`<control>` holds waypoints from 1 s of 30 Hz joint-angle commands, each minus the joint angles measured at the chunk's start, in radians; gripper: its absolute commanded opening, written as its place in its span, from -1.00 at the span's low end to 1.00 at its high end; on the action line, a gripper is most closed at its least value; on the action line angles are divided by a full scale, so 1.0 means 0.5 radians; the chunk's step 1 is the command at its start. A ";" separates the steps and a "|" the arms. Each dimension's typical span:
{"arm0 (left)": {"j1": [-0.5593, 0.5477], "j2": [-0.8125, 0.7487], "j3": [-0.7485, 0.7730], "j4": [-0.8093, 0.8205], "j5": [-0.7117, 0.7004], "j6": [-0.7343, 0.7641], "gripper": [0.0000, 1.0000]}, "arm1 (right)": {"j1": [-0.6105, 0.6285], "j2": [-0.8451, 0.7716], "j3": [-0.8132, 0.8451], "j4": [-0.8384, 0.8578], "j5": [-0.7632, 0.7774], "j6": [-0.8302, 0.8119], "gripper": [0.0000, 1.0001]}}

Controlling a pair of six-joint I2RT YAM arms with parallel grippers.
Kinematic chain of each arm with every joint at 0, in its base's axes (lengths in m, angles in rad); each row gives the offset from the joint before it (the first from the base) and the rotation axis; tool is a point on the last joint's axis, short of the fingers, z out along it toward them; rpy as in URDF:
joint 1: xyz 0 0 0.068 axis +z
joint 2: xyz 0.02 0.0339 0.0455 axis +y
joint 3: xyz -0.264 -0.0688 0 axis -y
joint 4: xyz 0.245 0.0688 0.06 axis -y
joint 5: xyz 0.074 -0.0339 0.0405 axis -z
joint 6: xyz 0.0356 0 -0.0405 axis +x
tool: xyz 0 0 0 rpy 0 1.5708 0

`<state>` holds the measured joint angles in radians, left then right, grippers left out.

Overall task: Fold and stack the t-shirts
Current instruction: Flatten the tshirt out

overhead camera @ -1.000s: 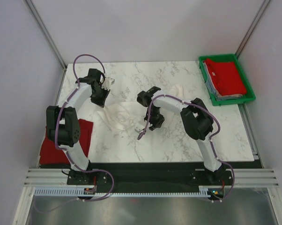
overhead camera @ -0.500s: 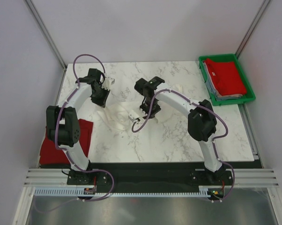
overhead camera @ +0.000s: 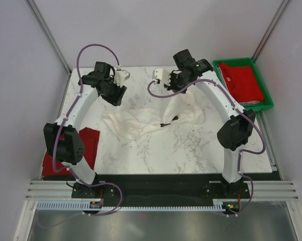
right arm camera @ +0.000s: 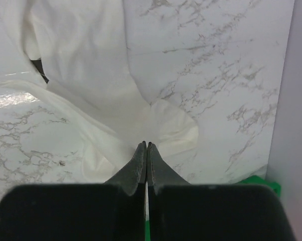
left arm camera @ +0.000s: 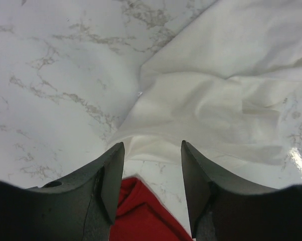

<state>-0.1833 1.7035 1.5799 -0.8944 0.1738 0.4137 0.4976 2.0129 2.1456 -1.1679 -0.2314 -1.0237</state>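
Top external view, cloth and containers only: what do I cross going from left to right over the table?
red t-shirt lying at the table's left edge → white t-shirt spread mid-table → green tray at the far right, with a second red t-shirt on top inside it

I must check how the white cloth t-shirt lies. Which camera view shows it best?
Top external view: nearly the whole white cloth t-shirt shows, one end raised. The left wrist view shows only a wrinkled part; the right wrist view only cloth beneath the shut right hand.
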 commanded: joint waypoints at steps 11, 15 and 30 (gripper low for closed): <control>-0.348 0.336 0.157 -0.242 0.027 0.038 -0.12 | -0.050 -0.280 -0.321 0.378 -0.068 0.446 -1.00; -0.360 0.339 0.126 -0.316 0.061 0.044 -0.07 | -0.069 -0.286 -0.352 0.388 -0.065 0.428 -1.00; -0.575 0.299 -0.073 -0.334 -0.084 0.114 -0.01 | -0.099 -0.246 -0.343 0.394 -0.077 0.446 -1.00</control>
<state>-0.4740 1.8870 1.5440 -1.0512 0.1593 0.4328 0.4484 1.9232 1.9697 -0.9936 -0.2504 -0.8219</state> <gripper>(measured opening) 0.492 0.010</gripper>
